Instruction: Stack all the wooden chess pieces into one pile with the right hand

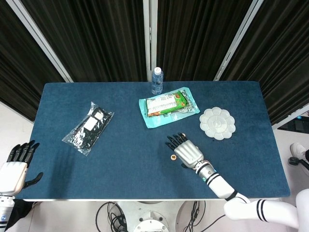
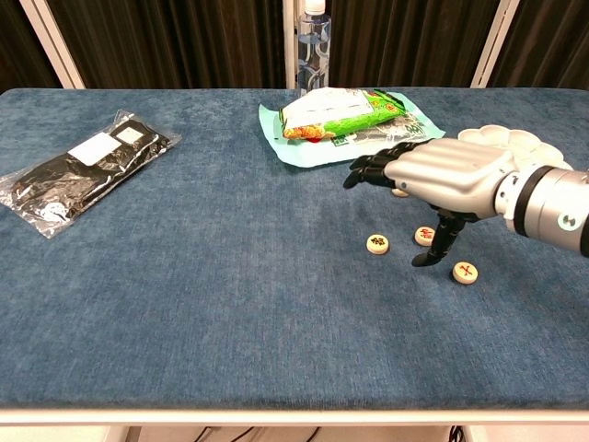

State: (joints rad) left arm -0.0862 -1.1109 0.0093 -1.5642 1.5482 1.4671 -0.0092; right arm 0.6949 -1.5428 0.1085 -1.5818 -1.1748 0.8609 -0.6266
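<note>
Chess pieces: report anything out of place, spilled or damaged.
Nothing stands out. The visible chess pieces lie flat and apart on the table, none stacked yet; others may hide behind the right robot hand hovering over them.

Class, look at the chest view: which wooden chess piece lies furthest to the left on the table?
The chess piece lying clear of the right hand, left of its thumb. The other two plainly showing sit further right, by and beyond the thumb.

3 round wooden chess pieces [image 2: 377, 244] visible, flat, unstacked, marked faces up, blue table
</note>
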